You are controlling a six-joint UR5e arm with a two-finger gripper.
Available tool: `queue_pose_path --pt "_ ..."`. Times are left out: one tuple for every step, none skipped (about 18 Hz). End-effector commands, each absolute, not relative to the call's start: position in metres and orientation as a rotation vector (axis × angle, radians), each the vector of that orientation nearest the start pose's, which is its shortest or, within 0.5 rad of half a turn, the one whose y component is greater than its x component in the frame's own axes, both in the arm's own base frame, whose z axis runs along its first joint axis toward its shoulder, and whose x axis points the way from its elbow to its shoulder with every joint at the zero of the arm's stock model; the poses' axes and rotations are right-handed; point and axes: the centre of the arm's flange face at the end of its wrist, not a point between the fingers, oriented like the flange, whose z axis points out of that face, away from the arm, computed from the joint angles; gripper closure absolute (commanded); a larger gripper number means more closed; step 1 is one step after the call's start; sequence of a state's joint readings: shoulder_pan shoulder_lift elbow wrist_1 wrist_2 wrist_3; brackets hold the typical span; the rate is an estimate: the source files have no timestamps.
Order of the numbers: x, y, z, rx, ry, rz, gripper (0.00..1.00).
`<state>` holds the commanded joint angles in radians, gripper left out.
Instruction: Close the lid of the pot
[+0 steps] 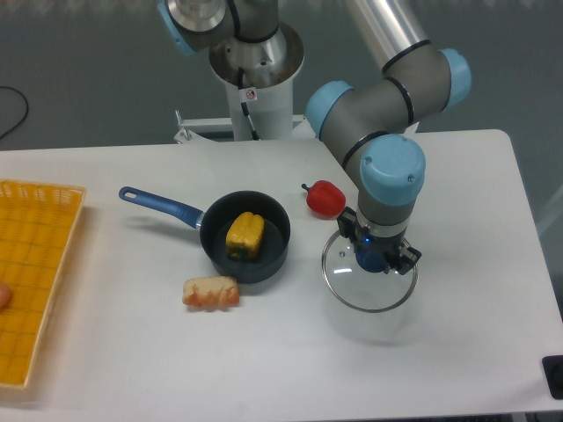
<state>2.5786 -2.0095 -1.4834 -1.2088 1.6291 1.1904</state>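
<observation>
Gripper (376, 258) clenched on the blue knob of the lid (369, 280), which seems to hang well above the table (457, 352). Pot (245, 236) sits open at 9 o'clock from the lid, well apart, handle pointing to 10 o'clock. Yellow pepper (245, 235) lies inside; red pepper (325, 199) near the pot at 2 o'clock; bread (211, 292) touching its rim at 7.

To do it well: keep the lid level, carry it over the pot, centre rim over rim, lower gently, then release. Yellow pepper may hold the lid up.

No readable writing; a small sticker on the robot base (251, 93) is too small to read.
</observation>
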Motion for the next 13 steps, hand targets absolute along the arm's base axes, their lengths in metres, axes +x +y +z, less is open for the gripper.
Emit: queue_pose_path --pt "-0.481 0.454 0.313 -3.176 0.29 0.055 0.44" --pt "-0.48 0.454 0.312 -3.177 0.29 0.051 0.44" --pt "-0.479 0.455 0.311 -3.177 0.293 0.051 0.44" --pt "-0.48 0.454 0.312 -3.176 0.29 0.053 0.44" --pt "-0.48 0.454 0.312 -3.177 0.288 0.053 0.44" --pt "-0.479 0.454 0.312 -3.176 0.29 0.053 0.44" --pt "-0.479 0.454 0.312 -3.177 0.29 0.051 0.44" --pt "-0.479 0.453 0.315 -3.178 0.288 0.054 0.44" --pt "-0.478 0.451 0.32 -3.176 0.285 0.061 0.44" --pt "-0.476 0.45 0.322 -3.175 0.285 0.063 0.44" --pt "-0.474 0.45 0.322 -3.176 0.288 0.059 0.44" --pt "-0.471 0.449 0.326 -3.177 0.29 0.057 0.44" --pt "-0.468 0.449 0.33 -3.173 0.29 0.062 0.44"
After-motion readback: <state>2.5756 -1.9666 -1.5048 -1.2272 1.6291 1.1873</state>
